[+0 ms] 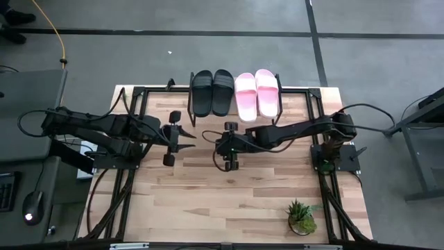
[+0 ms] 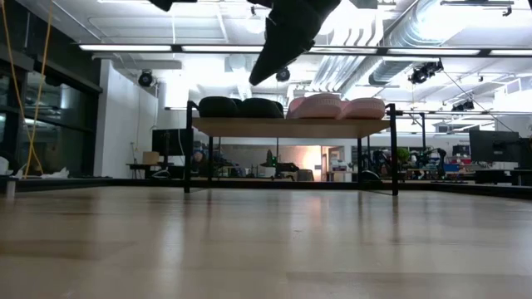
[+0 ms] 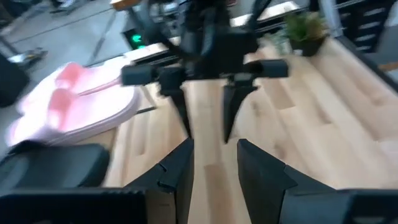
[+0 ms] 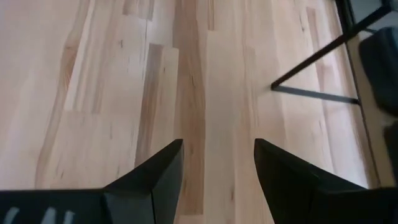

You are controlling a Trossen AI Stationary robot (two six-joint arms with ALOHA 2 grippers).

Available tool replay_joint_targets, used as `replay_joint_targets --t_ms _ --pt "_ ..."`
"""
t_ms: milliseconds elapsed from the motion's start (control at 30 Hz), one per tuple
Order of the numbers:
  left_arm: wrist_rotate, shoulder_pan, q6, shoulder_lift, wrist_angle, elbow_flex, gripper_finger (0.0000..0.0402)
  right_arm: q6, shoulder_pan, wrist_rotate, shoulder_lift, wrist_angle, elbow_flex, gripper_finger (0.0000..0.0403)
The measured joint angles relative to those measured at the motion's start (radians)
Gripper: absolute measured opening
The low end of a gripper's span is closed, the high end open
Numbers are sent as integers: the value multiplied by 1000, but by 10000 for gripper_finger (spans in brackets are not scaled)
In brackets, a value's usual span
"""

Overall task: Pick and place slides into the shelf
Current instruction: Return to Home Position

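Two black slides (image 1: 211,92) and two light pink slides (image 1: 256,93) lie side by side, soles down, on the shelf (image 2: 291,126) at the table's far edge. The low view shows the black slides (image 2: 241,106) and the pink slides (image 2: 337,106) on its top board. My left gripper (image 1: 193,137) and right gripper (image 1: 220,148) hover over the middle of the table in front of the shelf, tips facing each other. Both are open and hold nothing. The left wrist view shows its fingers (image 3: 214,155) apart, and the right wrist view shows the same (image 4: 217,149).
A small potted plant (image 1: 302,217) stands near the table's near right corner. Black frame rails (image 1: 114,194) run along both sides of the table. A thin black shelf leg (image 4: 317,81) stands close beside the right gripper. Bare wood lies toward the near edge (image 1: 222,201).
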Motion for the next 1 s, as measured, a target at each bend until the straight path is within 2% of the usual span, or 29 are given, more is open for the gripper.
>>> replay_joint_targets --t_ms 100,333,567,667,833,933,1000 --pt "-48 1 -5 -18 -1 -16 106 -5 0 -25 -19 -3 -1 186" --pt "-41 0 -39 -88 11 -55 106 -16 4 -211 -89 0 -1 177" --pt "-56 22 -80 -223 14 -154 106 -83 15 -288 -152 -5 -1 147" --pt "-38 19 -119 -285 14 -170 106 -109 17 -308 -166 -22 -1 138" --pt "18 19 -134 -342 -16 -174 106 -93 -13 -320 -229 -146 -1 134" --pt "62 19 -134 -350 -15 -174 106 -143 -30 -421 -263 -225 -1 134" --pt "100 19 -133 -349 -16 -174 106 -140 -30 -483 -276 -208 -2 134"
